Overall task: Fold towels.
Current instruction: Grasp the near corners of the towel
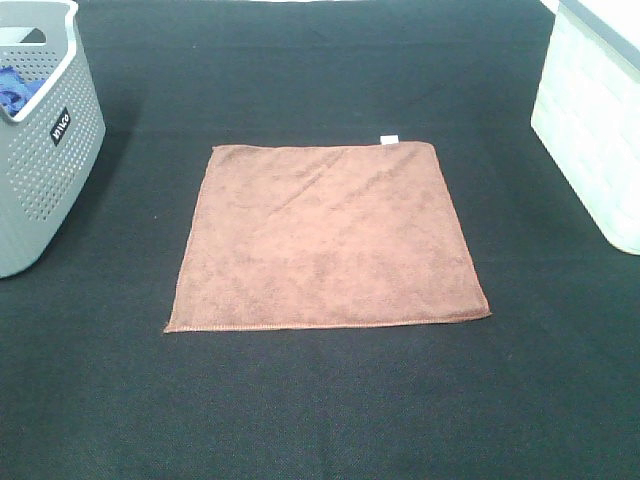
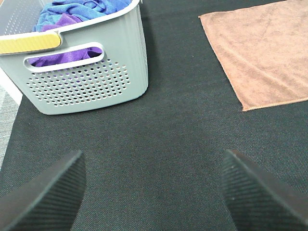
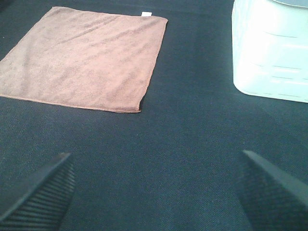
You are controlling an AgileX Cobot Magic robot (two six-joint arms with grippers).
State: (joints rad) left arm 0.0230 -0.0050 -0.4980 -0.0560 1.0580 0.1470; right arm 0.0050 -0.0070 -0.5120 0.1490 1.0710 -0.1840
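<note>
Covering every view, the counter [image 1: 320, 420] is a black surface with a fine woven texture. In its middle lies the towel [image 1: 325, 240], a nearly square reddish-brown microfiber cloth. It is spread flat in one layer and has a stitched hem and a few soft creases. At the left stands a grey plastic basket [image 1: 40, 170] with rounded corners and walls full of small round holes. At the right stands a white bin [image 1: 595, 130] with a faint pattern pressed in its wall. Both are well apart from the towel. Inside the grey basket lie a crumpled blue cloth [image 2: 82, 7] and a purple cloth [image 2: 67, 55]. The left gripper [image 2: 154, 166] and the right gripper [image 3: 156, 163] hang over bare counter, each with dark ribbed fingers [image 2: 48, 192] spread wide, holding nothing. A small white tag [image 1: 388, 139] sticks out from the far edge of the towel.
</note>
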